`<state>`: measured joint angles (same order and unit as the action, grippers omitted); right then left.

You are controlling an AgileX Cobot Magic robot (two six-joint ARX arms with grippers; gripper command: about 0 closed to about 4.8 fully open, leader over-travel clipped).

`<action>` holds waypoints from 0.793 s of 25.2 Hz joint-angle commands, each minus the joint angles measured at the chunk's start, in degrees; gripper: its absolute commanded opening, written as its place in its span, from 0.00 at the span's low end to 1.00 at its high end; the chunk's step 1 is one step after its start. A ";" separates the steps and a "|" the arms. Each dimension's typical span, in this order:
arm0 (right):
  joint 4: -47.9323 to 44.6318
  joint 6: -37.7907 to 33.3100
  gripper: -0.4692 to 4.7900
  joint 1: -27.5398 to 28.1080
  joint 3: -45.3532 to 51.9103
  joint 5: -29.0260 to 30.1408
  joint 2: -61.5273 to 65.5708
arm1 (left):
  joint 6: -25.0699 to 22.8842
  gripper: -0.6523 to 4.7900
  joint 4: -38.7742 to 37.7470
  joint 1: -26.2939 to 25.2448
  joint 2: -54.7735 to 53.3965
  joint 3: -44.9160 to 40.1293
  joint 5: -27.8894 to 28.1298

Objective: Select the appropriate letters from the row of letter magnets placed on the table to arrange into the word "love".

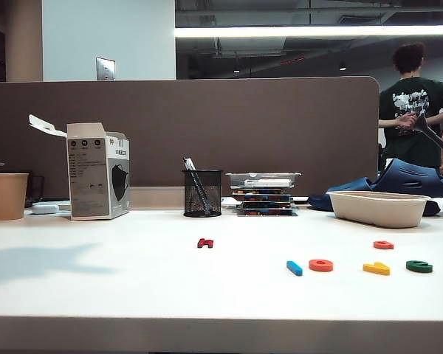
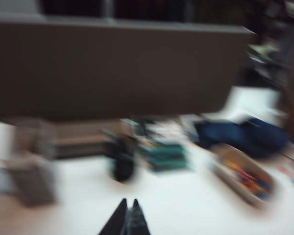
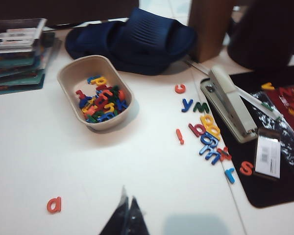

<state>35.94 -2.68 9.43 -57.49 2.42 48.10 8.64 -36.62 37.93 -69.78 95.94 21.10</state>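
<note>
Letters already sit in reading order near the bench's (image 1: 133,295) front right: a blue bar (image 1: 294,268), an orange ring (image 1: 320,265), a yellow angled piece (image 1: 376,268) and a dark green rounded piece (image 1: 419,266), each apart from its neighbour. Judged from that, the word looks spelled, so your job now is to pull clear without disturbing it.

Neither arm shows in the exterior view. Your left end effector (image 2: 129,218) has its tips pressed together with nothing between them, raised above the bench and facing the partition; that view is smeared, so trust little detail there. Your right end effector (image 3: 127,215) is likewise closed on nothing, hovering over bare bench with a red-orange rounded letter (image 3: 54,204) nearby.

Keep both well above the row. These pieces are thin, smooth plastic on a slick white top, so they would likely skate at a light brush. If the spacing needs tidying, come straight down and nudge from an outer edge, not across the word.

A dark red blocky letter (image 1: 204,243) lies well apart toward the middle and the red-orange one sits behind the row; leave both. The beige oval tray (image 3: 71,73) holds a heap of spare letters, and more are scattered beside a stapler (image 3: 232,105).
</note>
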 commanded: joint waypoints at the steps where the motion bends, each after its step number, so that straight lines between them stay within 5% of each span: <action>1: -2.10 0.13 0.08 2.19 3.56 5.29 -4.31 | -6.95 0.11 0.02 -11.76 1.09 4.22 -4.44; 4: -3.45 0.13 0.08 2.58 8.20 5.44 -9.44 | -7.98 0.11 -0.81 -22.91 3.48 4.98 -5.99; 10: -9.09 -0.42 0.08 1.81 19.67 5.66 -21.81 | -9.68 0.11 -7.02 -37.22 12.41 1.25 -13.60; 20: -16.76 -3.02 0.08 -2.62 36.09 7.74 -34.36 | -6.58 0.11 -1.55 -36.98 40.39 -30.86 -19.87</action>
<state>21.08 -5.98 7.27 -22.55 10.15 14.63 0.32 -42.37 0.97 -32.23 68.49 2.00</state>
